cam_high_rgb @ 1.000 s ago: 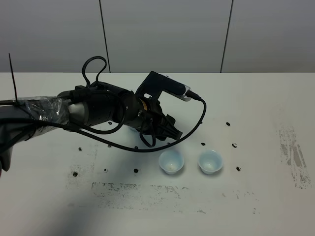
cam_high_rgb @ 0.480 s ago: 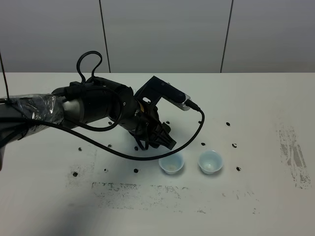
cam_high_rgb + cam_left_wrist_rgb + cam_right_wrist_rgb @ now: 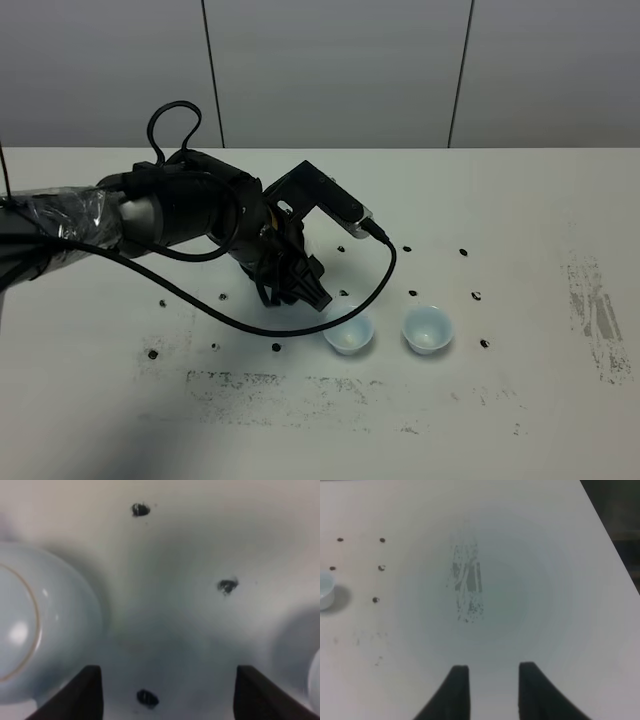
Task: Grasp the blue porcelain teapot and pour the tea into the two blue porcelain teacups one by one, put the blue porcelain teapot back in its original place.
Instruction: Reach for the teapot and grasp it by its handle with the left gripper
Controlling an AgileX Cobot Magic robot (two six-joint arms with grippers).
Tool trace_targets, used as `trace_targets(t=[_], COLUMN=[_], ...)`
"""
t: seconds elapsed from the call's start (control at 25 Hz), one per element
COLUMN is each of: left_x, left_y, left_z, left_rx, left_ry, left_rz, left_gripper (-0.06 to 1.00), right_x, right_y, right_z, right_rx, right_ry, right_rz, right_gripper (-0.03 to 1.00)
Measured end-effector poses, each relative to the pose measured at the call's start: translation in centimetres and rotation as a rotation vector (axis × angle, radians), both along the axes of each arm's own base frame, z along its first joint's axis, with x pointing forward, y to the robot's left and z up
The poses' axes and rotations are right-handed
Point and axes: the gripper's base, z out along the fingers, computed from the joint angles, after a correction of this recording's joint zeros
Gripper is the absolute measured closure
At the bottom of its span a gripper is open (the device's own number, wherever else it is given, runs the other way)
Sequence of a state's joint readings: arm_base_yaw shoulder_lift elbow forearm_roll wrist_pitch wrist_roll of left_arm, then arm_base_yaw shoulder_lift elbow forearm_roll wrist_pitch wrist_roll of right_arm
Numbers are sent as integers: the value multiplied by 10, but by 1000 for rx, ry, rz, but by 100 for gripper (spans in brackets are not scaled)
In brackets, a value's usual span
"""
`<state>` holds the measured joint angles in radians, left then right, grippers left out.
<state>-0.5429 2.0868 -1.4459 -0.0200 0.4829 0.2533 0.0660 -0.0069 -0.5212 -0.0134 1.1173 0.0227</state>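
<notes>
My left fingers (image 3: 91, 692) stood spread, nothing between them. I saw the round pale-blue glazed porcelain teapot (image 3: 45, 630) on the white surface (image 3: 520, 220) just outside one finger. A small pale-blue bowl-shaped teacup (image 3: 348, 330) sat nearby, its twin teacup (image 3: 427, 329) beside it. My right fingers (image 3: 457, 690) were parted, empty.

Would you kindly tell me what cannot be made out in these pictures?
1. Blue porcelain teapot: exterior high view, hidden under the left arm; left wrist view, only a blurred pale-blue curve cut by the edge, probably it.
2. Tea in the teacups: exterior high view, too small.
3. Right arm: outside the exterior high view.
</notes>
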Motion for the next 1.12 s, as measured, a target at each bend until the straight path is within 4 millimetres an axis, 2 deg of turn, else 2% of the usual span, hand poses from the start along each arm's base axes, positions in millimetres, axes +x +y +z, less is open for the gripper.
trace_targets(t=[0.44,0.96,1.04,1.12], left_x=[-1,4,1,-4], left_y=[13,38,41,42], left_z=[-3,-3,1,15], left_rx=[148,355,366,341], left_ry=[25,23,48,65], left_rz=[-73,-132,-121,-97], left_gripper=[37,37,37,37], right_x=[0,0,0,0], right_y=[0,0,0,0], right_z=[0,0,0,0], right_rx=[0,-1,-1,0], right_ry=[0,0,0,0], right_rz=[0,0,0,0], right_gripper=[74,74,74,74])
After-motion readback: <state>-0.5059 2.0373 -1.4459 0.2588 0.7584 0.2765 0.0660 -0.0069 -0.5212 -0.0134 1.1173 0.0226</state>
